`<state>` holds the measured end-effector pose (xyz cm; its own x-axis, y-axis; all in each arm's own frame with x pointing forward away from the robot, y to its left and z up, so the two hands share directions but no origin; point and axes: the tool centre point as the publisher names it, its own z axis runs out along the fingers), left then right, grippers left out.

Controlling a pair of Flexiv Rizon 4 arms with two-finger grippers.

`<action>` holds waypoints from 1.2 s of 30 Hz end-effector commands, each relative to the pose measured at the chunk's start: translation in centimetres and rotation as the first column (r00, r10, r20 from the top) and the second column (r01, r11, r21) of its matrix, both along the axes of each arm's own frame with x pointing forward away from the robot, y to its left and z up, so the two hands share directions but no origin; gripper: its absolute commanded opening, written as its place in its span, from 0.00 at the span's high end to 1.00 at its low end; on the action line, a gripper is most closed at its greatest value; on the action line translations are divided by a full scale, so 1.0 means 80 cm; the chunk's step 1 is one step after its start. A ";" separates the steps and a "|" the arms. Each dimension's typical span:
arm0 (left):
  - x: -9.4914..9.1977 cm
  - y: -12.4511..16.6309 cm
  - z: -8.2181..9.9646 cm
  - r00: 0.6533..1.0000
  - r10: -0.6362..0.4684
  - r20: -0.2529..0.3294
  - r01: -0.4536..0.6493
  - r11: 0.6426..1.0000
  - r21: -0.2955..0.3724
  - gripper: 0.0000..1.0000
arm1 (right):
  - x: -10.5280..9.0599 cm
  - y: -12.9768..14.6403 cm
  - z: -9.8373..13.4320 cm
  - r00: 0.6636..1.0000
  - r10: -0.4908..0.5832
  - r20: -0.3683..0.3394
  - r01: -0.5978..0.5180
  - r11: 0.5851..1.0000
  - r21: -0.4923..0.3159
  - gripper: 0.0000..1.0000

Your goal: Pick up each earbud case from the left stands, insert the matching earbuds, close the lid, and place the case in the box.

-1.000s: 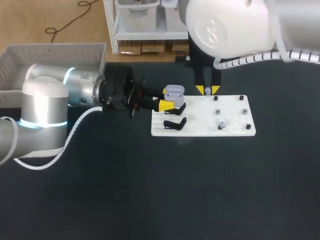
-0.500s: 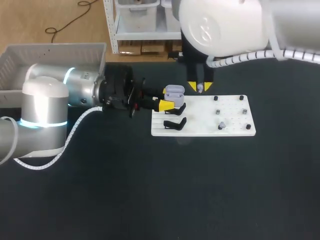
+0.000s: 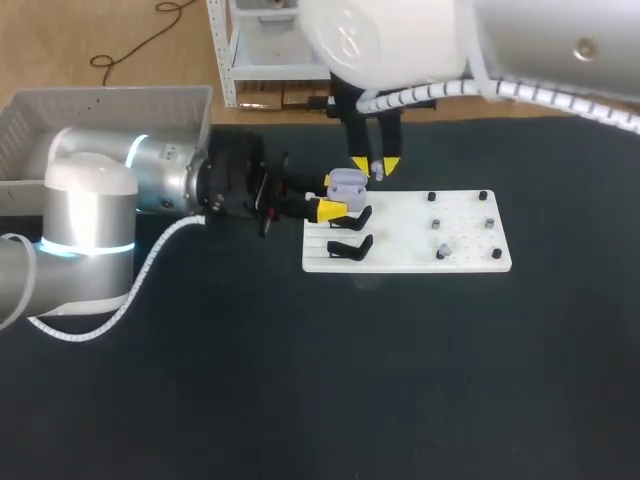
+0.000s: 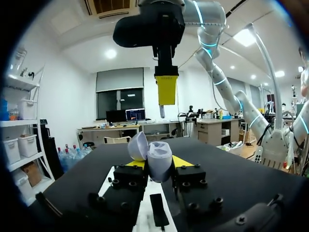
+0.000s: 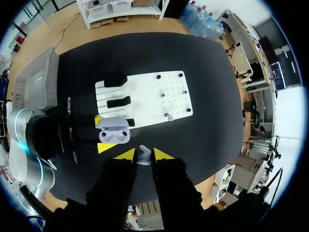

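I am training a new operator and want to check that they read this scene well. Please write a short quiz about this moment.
1. Fill the gap: the purple case is held by the ___ gripper.
2. True or false: the case is shut.
3. What is between the fingers of the right gripper?
A. an earbud
B. a black stand
C. nothing

Key
1. The left gripper.
2. False, it is open.
3. A.
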<state>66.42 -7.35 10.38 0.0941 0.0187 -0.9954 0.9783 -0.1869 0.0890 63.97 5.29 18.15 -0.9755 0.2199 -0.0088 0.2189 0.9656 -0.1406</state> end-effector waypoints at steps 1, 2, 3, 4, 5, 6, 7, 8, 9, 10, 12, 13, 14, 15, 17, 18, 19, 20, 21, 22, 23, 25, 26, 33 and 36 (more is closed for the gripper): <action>-0.006 -0.002 0.003 1.000 0.013 0.014 -0.013 1.000 0.011 1.00 | 0.001 0.007 0.001 1.000 -0.001 -0.007 0.001 1.000 -0.010 1.00; -0.006 -0.003 0.003 1.000 0.015 0.018 -0.015 1.000 0.011 1.00 | 0.000 0.007 0.001 1.000 -0.001 -0.007 0.001 1.000 -0.011 1.00; -0.006 -0.003 0.003 1.000 0.015 0.024 -0.015 1.000 0.014 1.00 | -0.001 0.009 0.001 1.000 0.000 -0.006 0.000 1.000 -0.012 1.00; -0.006 -0.004 0.003 1.000 0.014 0.027 -0.015 1.000 0.016 1.00 | -0.002 0.010 0.001 1.000 0.002 -0.004 -0.002 1.000 -0.013 1.00; -0.007 -0.005 0.002 1.000 0.014 0.028 -0.014 1.000 0.017 1.00 | -0.003 0.011 0.001 1.000 0.003 -0.004 -0.003 1.000 -0.014 1.00; -0.007 -0.005 0.002 1.000 0.014 0.028 -0.015 1.000 0.018 1.00 | -0.004 0.012 0.000 1.000 0.003 -0.003 -0.003 1.000 -0.014 1.00; -0.006 -0.006 0.002 1.000 0.014 0.028 -0.015 1.000 0.020 1.00 | -0.005 0.013 -0.001 1.000 0.004 -0.002 -0.004 1.000 -0.014 1.00; -0.006 -0.006 0.002 1.000 0.016 0.027 -0.016 1.000 0.021 1.00 | -0.005 0.014 -0.003 1.000 0.005 0.000 -0.005 1.000 -0.016 1.00; -0.006 -0.007 0.002 1.000 0.019 0.025 -0.019 1.000 0.023 1.00 | -0.006 0.015 -0.004 1.000 0.006 0.001 -0.006 1.000 -0.017 1.00; -0.005 -0.007 0.002 1.000 0.022 0.022 -0.022 0.999 0.023 1.00 | -0.006 0.015 -0.006 1.000 0.008 0.004 -0.008 1.000 -0.021 1.00; -0.005 -0.007 0.002 0.999 0.026 0.017 -0.027 0.999 0.025 1.00 | -0.006 0.016 -0.008 1.000 0.008 0.007 -0.008 1.000 -0.023 1.00; -0.004 -0.008 0.002 0.999 0.029 0.015 -0.030 0.999 0.025 1.00 | -0.005 0.016 -0.010 1.000 0.008 0.008 -0.008 1.000 -0.023 1.00; -0.004 -0.008 0.002 0.999 0.032 0.013 -0.033 0.999 0.025 1.00 | -0.006 0.017 -0.011 1.000 0.008 0.010 -0.008 1.000 -0.023 1.00; -0.004 -0.008 0.001 0.999 0.036 0.010 -0.036 0.999 0.024 1.00 | -0.006 0.017 -0.011 1.000 0.008 0.013 -0.007 1.000 -0.024 1.00; -0.003 -0.009 0.001 0.999 0.042 0.003 -0.042 0.999 0.021 1.00 | -0.005 0.018 -0.013 1.000 0.007 0.017 -0.006 1.000 -0.023 1.00; -0.003 -0.009 0.001 0.999 0.043 0.001 -0.043 0.999 0.020 1.00 | -0.005 0.018 -0.014 1.000 0.006 0.018 -0.006 1.000 -0.022 1.00; -0.003 -0.009 0.001 0.999 0.044 0.000 -0.044 0.999 0.019 1.00 | -0.004 0.018 -0.015 1.000 0.005 0.018 -0.005 1.000 -0.022 1.00; -0.003 -0.009 0.001 0.999 0.044 -0.001 -0.044 0.999 0.018 1.00 | -0.004 0.018 -0.016 1.000 0.004 0.019 -0.004 1.000 -0.022 1.00; -0.003 -0.009 0.001 0.999 0.045 -0.002 -0.045 0.999 0.018 1.00 | -0.003 0.018 -0.017 1.000 0.003 0.019 -0.003 1.000 -0.022 1.00; -0.002 -0.009 0.001 0.999 0.045 -0.002 -0.045 0.999 0.018 1.00 | -0.002 0.018 -0.019 1.000 0.002 0.018 -0.002 1.000 -0.022 1.00; -0.002 -0.009 0.001 0.999 0.046 -0.003 -0.045 0.999 0.018 1.00 | -0.002 0.019 -0.020 1.000 0.001 0.017 -0.001 1.000 -0.022 1.00; -0.002 -0.009 0.001 0.999 0.047 -0.003 -0.046 0.999 0.018 1.00 | 0.000 0.019 -0.023 1.000 0.000 0.015 0.000 1.000 -0.022 1.00; -0.002 -0.009 0.001 0.999 0.047 -0.003 -0.046 0.999 0.018 1.00 | 0.000 0.019 -0.023 1.000 0.000 0.014 0.000 1.000 -0.023 1.00; -0.002 -0.009 0.001 0.999 0.047 -0.003 -0.046 0.999 0.018 1.00 | 0.008 0.019 -0.028 1.000 -0.003 0.011 0.004 1.000 -0.028 1.00; -0.002 -0.009 0.001 0.999 0.047 -0.003 -0.046 0.999 0.018 1.00 | 0.012 0.020 -0.029 1.000 -0.002 0.011 0.002 0.999 -0.032 1.00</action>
